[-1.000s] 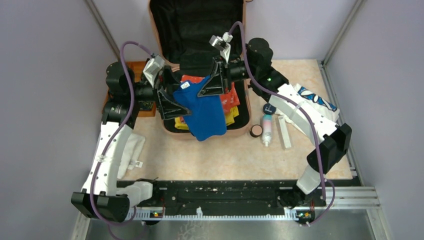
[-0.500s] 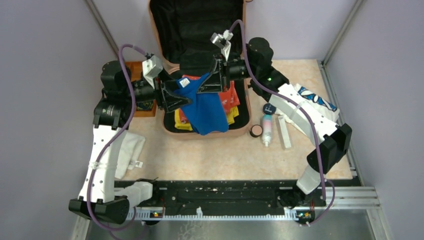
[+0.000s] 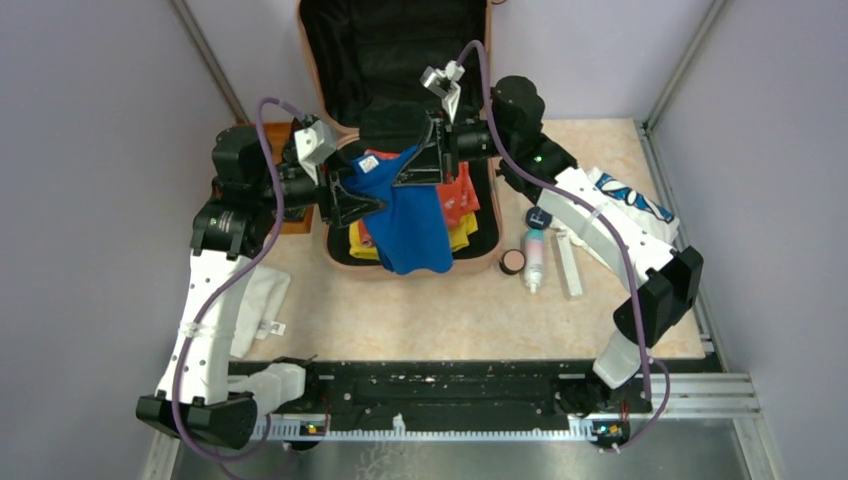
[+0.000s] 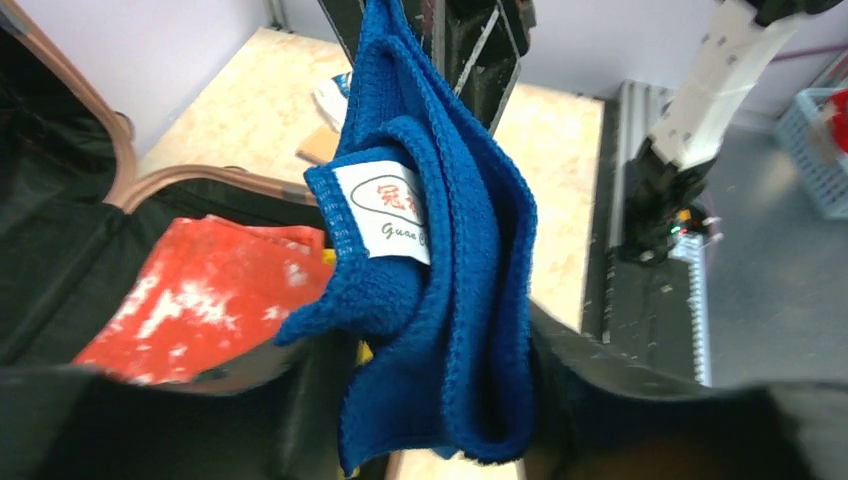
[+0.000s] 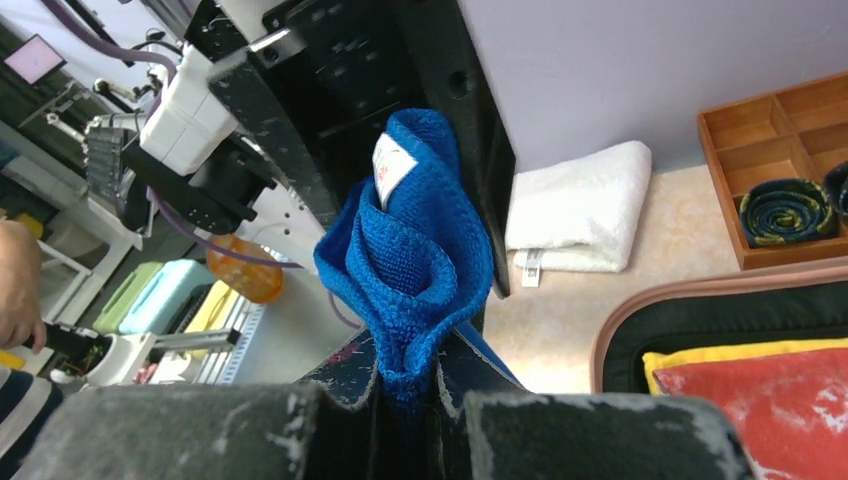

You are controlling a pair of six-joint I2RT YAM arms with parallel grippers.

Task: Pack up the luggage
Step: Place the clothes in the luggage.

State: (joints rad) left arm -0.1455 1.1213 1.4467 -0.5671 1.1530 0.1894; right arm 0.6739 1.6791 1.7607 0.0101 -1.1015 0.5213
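left tool (image 3: 366, 196) opposite right tool (image 3: 404, 172), blue towel (image 3: 412, 235) between

The blue cloth (image 3: 410, 215) hangs across the middle of the open luggage (image 3: 385, 55), pinched by the right gripper (image 3: 425, 165) and sitting between the wide jaws of the left gripper (image 3: 350, 197). Both arms bar the way down from above. A red cloth (image 3: 463, 195) and a yellow cloth (image 3: 463, 235) cover the floor beneath, and the upright lid walls off the far side. A bottle (image 3: 535, 262), a round compact (image 3: 513, 262) and a white stick (image 3: 570, 265) crowd the right flank. The tabletop (image 3: 440, 315) in front is bare.
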